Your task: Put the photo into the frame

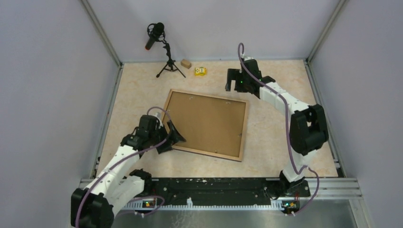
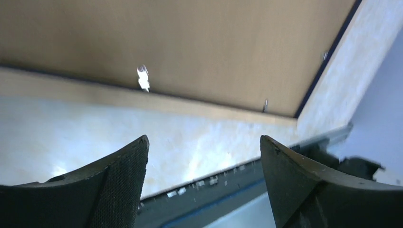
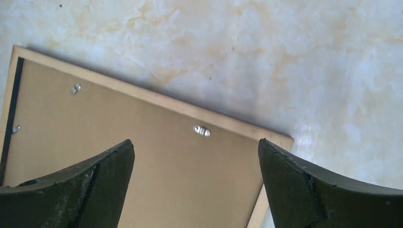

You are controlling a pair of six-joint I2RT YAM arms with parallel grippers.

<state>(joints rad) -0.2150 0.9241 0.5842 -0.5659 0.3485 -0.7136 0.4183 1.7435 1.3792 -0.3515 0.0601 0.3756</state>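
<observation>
the frame [image 1: 244, 129] lies flat in the middle of the table [image 1: 275, 95], back face up, a brown backing board [image 1: 206, 123] filling it. the left gripper [image 1: 172, 137] sits at its 8 o'clock corner, fingers wide apart, gripping nothing. the right gripper [image 1: 233, 85] hovers off its 1 o'clock corner, fingers likewise spread and empty

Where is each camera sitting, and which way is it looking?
Top: above and behind, looking down at the table; both arms, left gripper, right gripper show.
Left wrist: on the left arm, facing the frame edge; own open fingers show.
Right wrist: on the right arm, looking down at the frame's far corner; own open fingers show.
Shared: all see the backing board.
</observation>
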